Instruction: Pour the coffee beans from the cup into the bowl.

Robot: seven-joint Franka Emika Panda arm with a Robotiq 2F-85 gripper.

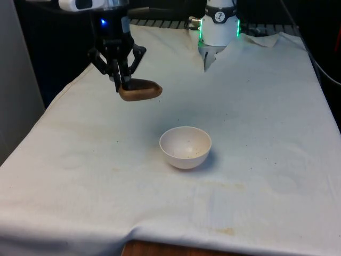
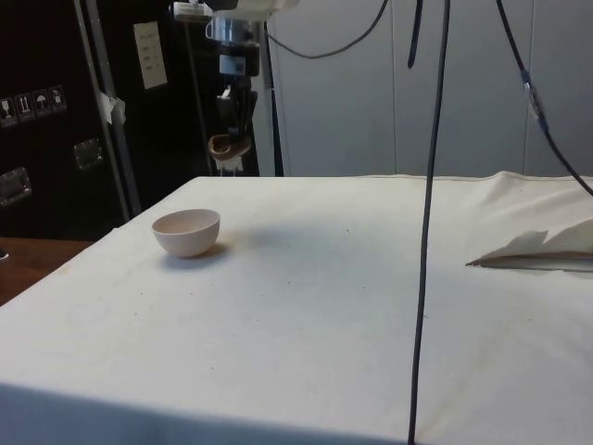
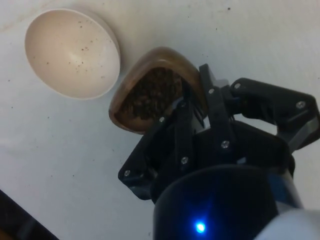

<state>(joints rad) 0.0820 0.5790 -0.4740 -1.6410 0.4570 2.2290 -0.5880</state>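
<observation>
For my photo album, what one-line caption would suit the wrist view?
The gripper holds a brown cup of coffee beans above the cloth, beside a white bowl.

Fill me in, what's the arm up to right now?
The end effector is shut on the rim of a brown cup and holds it in the air above the white cloth. The wrist view shows coffee beans inside the cup. The white bowl sits on the cloth nearer the camera, towards the front view's right of the cup, holding only a few dark specks. The cup is not over the bowl, so pouring has not begun.
</observation>
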